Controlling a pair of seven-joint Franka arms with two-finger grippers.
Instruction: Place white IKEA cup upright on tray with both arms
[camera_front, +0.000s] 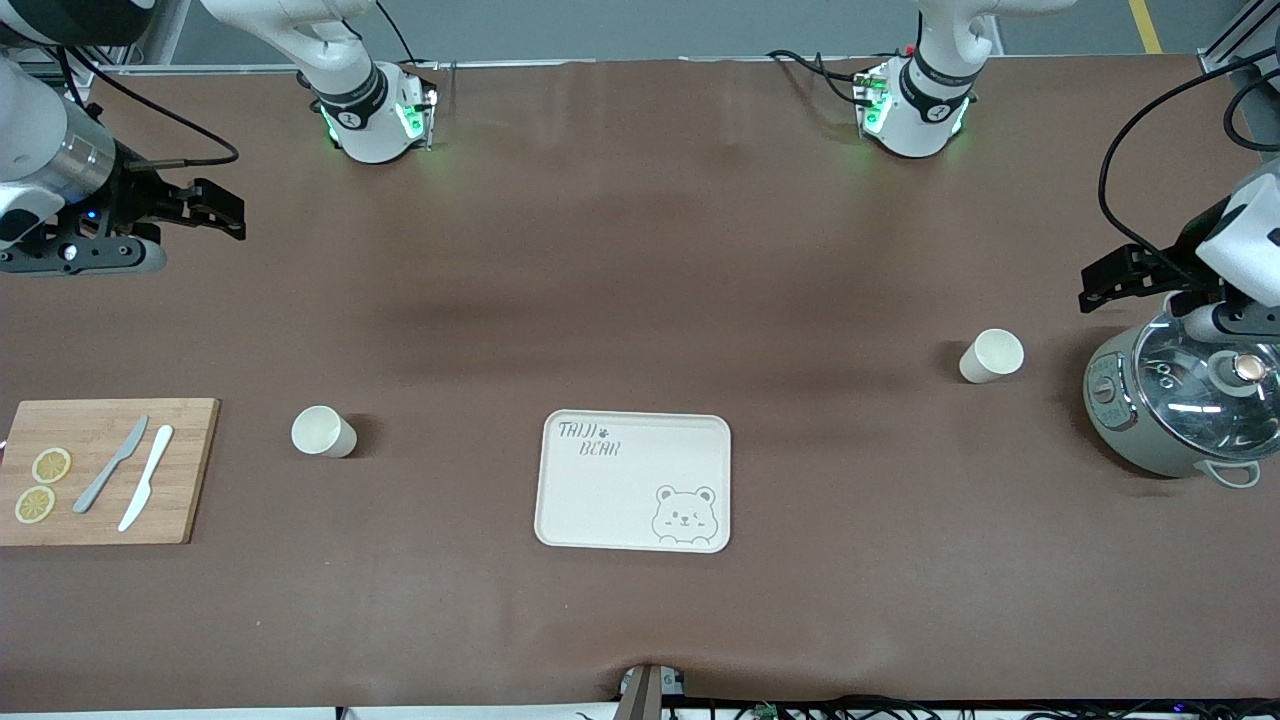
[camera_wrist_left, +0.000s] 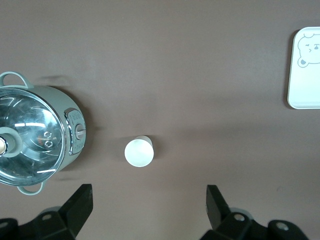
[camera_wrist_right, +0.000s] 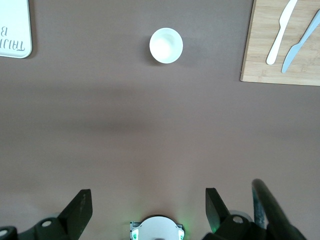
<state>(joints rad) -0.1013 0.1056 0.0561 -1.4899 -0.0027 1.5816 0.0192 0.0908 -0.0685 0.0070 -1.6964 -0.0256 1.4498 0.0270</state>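
Note:
Two white cups stand mouth-up on the brown table. One cup (camera_front: 323, 432) (camera_wrist_right: 166, 45) is between the cutting board and the tray, the other cup (camera_front: 991, 356) (camera_wrist_left: 139, 152) is beside the pot. The cream bear tray (camera_front: 620, 500) (camera_wrist_left: 306, 85) (camera_wrist_right: 14, 25) lies bare in the middle, nearer the front camera. My left gripper (camera_front: 1092, 283) (camera_wrist_left: 148, 192) hangs open above the table next to the pot, holding nothing. My right gripper (camera_front: 235, 212) (camera_wrist_right: 148, 195) hangs open over the table at the right arm's end, also holding nothing.
A grey-green pot with a glass lid (camera_front: 1180, 400) (camera_wrist_left: 35, 140) stands at the left arm's end. A wooden cutting board (camera_front: 190, 470) (camera_wrist_right: 260, 55) with two knives and two lemon slices lies at the right arm's end. Both arm bases stand along the table's back edge.

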